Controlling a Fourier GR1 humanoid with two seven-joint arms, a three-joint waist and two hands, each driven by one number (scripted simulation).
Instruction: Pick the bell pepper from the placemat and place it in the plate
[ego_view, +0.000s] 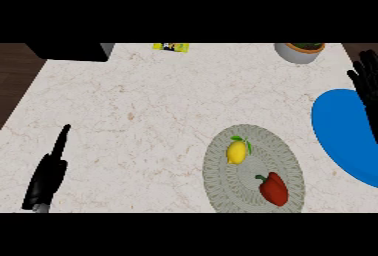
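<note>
The red bell pepper (273, 189) lies on the round grey placemat (291, 155) near the counter's front edge, beside a lemon (236, 151). The blue plate (341, 135) sits at the counter's right edge. The right hand (366, 80) hovers over the plate's far rim with fingers straight, holding nothing; the left hand (48, 175) rests near the front left corner, fingers extended, also empty.

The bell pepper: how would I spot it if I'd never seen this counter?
Find the round grey patterned placemat near the counter's front edge, left of the blue plate. Two things lie on it. The bell pepper is the red one, nearer the front than the yellow lemon.
</note>
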